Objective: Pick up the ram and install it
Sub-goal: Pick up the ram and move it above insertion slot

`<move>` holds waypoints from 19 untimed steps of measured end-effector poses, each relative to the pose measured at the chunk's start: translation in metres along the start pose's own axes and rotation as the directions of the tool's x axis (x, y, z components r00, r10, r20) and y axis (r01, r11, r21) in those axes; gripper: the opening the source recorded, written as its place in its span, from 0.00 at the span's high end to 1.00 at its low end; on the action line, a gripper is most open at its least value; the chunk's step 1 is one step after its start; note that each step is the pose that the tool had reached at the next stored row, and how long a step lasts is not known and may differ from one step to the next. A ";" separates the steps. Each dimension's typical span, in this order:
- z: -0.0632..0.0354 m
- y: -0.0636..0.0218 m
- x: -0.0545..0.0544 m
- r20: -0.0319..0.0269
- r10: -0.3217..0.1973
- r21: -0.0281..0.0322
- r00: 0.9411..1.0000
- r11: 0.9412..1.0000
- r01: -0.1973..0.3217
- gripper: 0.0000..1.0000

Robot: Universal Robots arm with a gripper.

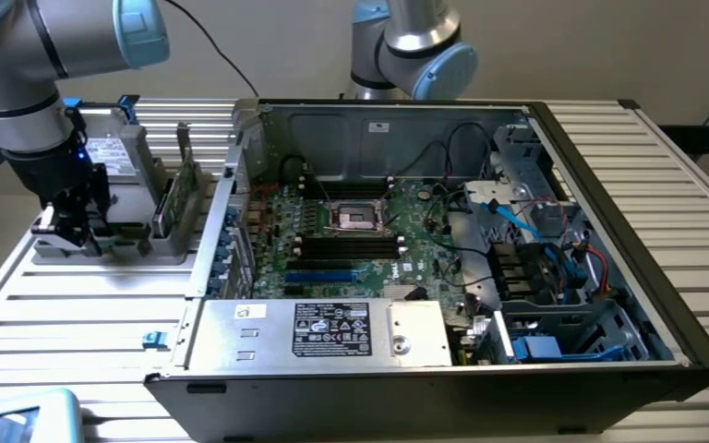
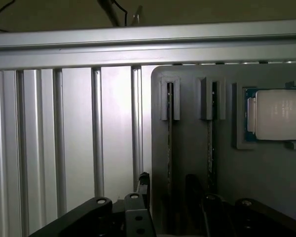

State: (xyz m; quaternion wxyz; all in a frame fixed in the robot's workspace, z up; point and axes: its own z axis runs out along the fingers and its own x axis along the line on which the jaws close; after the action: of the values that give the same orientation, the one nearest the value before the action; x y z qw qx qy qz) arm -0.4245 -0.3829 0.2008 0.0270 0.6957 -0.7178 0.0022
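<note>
In the wrist view the ram (image 2: 169, 143) shows edge-on as a thin dark stick standing in a slot of the grey holder (image 2: 187, 98). My gripper (image 2: 168, 195) is open just above it, one dark finger on each side of the stick and neither finger closed on it. A second thin stick (image 2: 210, 148) stands in the neighbouring slot. In the exterior view my gripper (image 1: 69, 240) hangs low over the holder (image 1: 108, 251) at the exterior view's left, beside the open computer case (image 1: 626, 231). The motherboard (image 1: 423, 254) shows black slots (image 1: 348, 245) and blue slots (image 1: 324, 274).
A processor chip (image 2: 276, 116) sits in a recess of the holder beside the sticks. A green board (image 1: 178, 198) stands upright in the holder near the case wall. A second robot arm (image 1: 410, 46) stands behind the case. The table (image 1: 71, 318) is ribbed aluminium.
</note>
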 end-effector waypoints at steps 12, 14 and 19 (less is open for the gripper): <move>0.0010 0.0000 0.000 -0.001 0.003 0.000 1.000 1.000 -0.003 0.57; 0.0012 0.0000 0.000 -0.001 0.003 0.000 1.000 1.000 -0.003 0.57; 0.0013 0.0000 0.000 -0.001 0.003 0.000 1.000 1.000 -0.003 0.57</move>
State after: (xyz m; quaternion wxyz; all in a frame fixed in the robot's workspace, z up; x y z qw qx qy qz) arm -0.4245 -0.3827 0.1995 0.0273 0.6946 -0.7189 0.0024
